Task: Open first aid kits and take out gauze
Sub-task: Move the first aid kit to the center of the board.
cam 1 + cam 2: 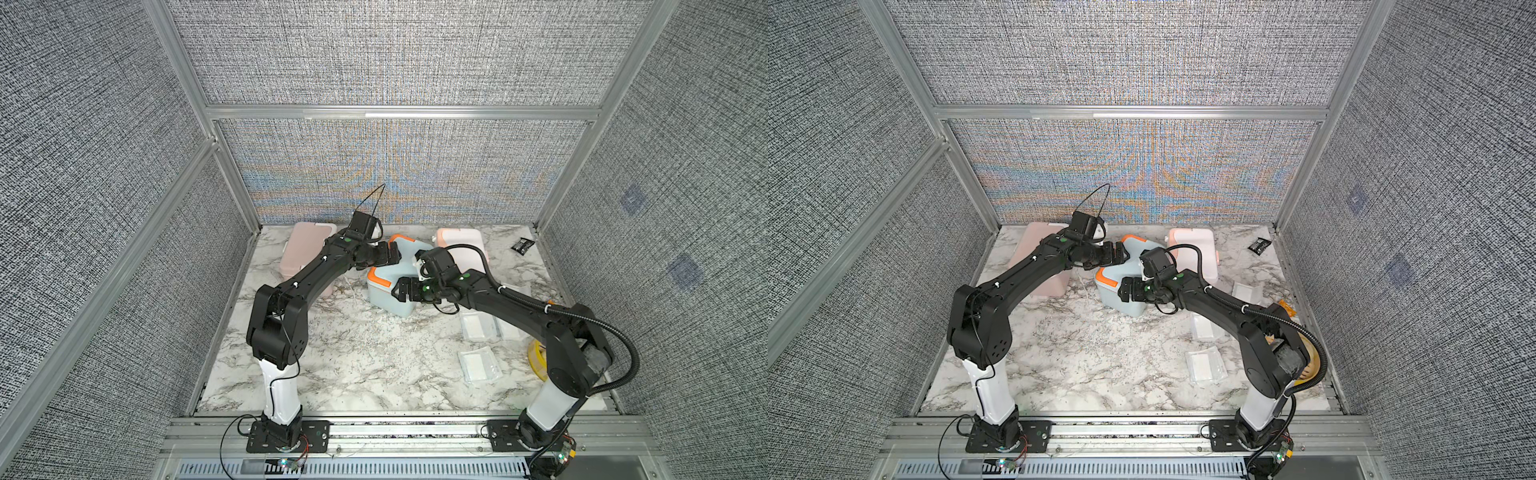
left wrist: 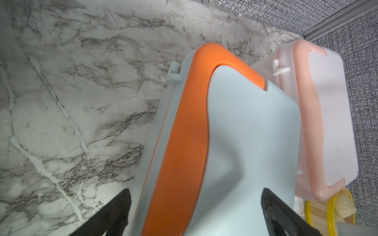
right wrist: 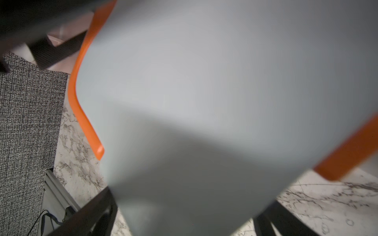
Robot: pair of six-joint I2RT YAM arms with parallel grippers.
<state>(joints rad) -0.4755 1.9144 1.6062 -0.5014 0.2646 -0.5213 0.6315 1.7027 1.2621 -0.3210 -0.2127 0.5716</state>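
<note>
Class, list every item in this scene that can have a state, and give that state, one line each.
Light blue kit: orange handle folded flat; latch not visible.
White and peach kit: lid down, handle flat.
Pink kit: partly hidden by left arm; lid unclear.
Gauze pads: out, lying flat, wrapped.
Left end effector: jaws apart at the light blue kit.
Right end effector: jaws wide apart at the light blue kit.

Light blue kit (image 2: pixel 245 143): smooth matt plastic, orange handle (image 2: pixel 184 143) smooth with a faint sheen; white kit (image 2: pixel 331 122): frosted, half-translucent plastic with peach trim; pink kit (image 1: pixel 297 253): matt plastic. Gauze (image 1: pixel 480 365): white pads in clear, glossy film wrappers. Tabletop (image 1: pixel 353 374): smooth marble-patterned surface, low sheen; wall panels (image 1: pixel 374 54): coarse grey woven cloth; frame rails (image 1: pixel 399 112): brushed bare metal.
</note>
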